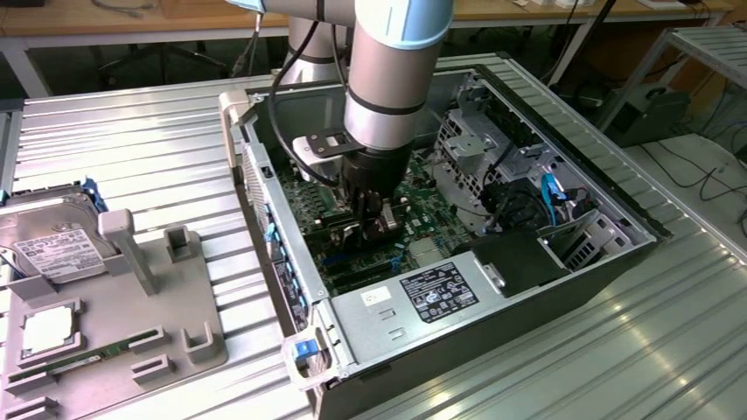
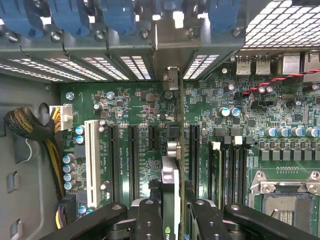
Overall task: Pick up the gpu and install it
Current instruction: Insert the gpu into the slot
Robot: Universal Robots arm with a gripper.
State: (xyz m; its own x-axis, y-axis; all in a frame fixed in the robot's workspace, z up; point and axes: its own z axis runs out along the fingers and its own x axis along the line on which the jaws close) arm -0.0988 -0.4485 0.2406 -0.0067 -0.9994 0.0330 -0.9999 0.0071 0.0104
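The arm reaches down into the open computer case (image 1: pixel 583 188), which lies on its side on the ribbed metal tabletop (image 1: pixel 653 350). The claw (image 1: pixel 376 229) sits low over the green motherboard (image 2: pixel 145 107), in the middle of the case as the exterior view shows it.

In the wrist view the claw (image 2: pixel 172 210) pinches the gpu (image 2: pixel 170 172) edge-on between its two black fingers (image 2: pixel 149 220), one on each face of the card. The card stands upright, its silver end bracket (image 2: pixel 169 55) running up to the case's rear wall among the vented slot covers (image 2: pixel 100 67). Its lower edge lines up with a black expansion slot; whether it is fully seated cannot be told. A white slot (image 2: pixel 91 162) lies several slots away, close to a bundle of yellow and black cables (image 2: pixel 37 132).

At the exterior view's left, a grey holder tray (image 1: pixel 140 306) carries a hard drive (image 1: pixel 47 236) at its far end and a memory stick (image 1: pixel 87 357) at its near end.
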